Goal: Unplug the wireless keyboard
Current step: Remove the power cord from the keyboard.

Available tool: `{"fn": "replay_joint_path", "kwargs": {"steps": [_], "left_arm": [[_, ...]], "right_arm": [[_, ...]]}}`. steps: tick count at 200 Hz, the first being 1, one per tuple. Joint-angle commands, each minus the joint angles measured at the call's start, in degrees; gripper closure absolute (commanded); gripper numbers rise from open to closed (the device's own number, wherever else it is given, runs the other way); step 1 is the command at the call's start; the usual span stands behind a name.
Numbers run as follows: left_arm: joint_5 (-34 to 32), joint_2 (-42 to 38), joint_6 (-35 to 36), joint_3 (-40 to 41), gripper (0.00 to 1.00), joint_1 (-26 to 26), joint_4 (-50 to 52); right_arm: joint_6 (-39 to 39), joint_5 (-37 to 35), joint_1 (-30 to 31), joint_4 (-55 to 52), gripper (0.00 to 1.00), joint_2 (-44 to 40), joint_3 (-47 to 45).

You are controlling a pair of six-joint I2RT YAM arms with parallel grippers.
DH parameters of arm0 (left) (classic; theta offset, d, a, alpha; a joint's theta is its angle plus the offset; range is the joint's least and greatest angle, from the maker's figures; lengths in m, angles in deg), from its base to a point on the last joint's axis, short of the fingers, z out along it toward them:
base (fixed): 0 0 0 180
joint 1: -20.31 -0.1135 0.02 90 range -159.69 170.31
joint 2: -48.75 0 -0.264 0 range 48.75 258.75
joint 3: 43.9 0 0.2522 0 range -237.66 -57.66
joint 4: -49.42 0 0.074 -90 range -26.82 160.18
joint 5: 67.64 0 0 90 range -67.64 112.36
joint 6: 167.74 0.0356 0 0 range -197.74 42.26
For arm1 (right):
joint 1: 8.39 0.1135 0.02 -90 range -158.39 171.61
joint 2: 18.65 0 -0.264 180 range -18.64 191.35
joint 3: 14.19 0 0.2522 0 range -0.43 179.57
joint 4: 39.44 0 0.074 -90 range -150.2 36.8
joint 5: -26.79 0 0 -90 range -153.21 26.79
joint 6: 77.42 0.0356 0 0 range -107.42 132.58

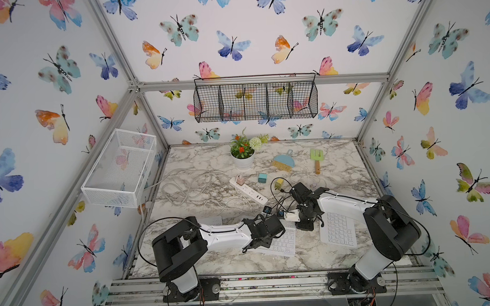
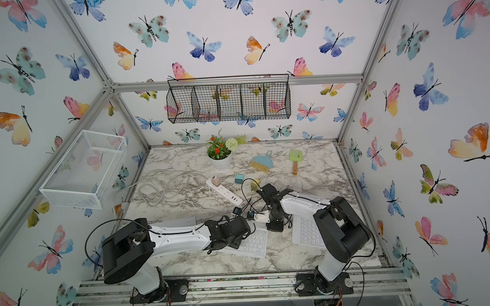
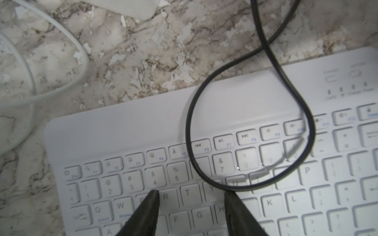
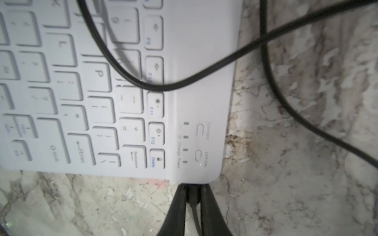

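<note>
Right end effector pinching plug at keyboard edge, left end effector spread over keys

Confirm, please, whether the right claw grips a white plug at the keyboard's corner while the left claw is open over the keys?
The plug is black, not white: the right wrist view shows the right claw shut on it at the keyboard's corner; the left claw is open over the keys.

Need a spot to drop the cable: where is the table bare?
Bare: far right corner beside the green rake; far left corner behind the white cord; front strip before the keyboards. Crowded: around the power strip and black cable.
</note>
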Motion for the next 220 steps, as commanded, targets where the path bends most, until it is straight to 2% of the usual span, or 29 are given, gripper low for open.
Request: {"fn": "replay_joint_path", "kwargs": {"steps": [1,30,61,76,121,154,194,220], "left_arm": [[4.62,6.27,0.94,6.36,0.46,-0.9,10.53],[4.93,6.11,0.92,6.46,0.46,-1.42,10.53],[5.33,6.3,0.88,6.37,0.46,-1.36,10.43],[5.27,6.43,0.83,6.46,0.46,-1.34,10.69],[5.64,5.95,1.27,6.98,0.46,-1.4,10.47],[6.03,5.58,1.49,7.76,0.47,-1.61,10.3],[6.42,5.44,1.01,7.94,0.47,-1.77,9.9],[6.6,5.51,0.92,7.88,0.47,-1.77,9.9]], "right_arm": [[-2.22,-4.93,0.39,-0.23,0.85,0.3,-3.47],[-2.07,-3.34,0.56,1.47,0.86,-1.92,-3.8],[0.99,-1.4,0.56,0.16,0.89,-0.55,-3.05],[0.6,-1.28,0.56,-0.54,0.95,-0.53,-3.09],[-3.0,-9.78,0.56,1.21,0.97,-2.71,-6.71],[-4.74,-11.91,0.56,3.54,0.97,-6.43,-9.02],[-3.33,-7.7,0.56,2.92,0.98,-7.78,-8.79],[0.92,-4.31,0.09,0.89,0.98,-5.5,-6.07]]}}
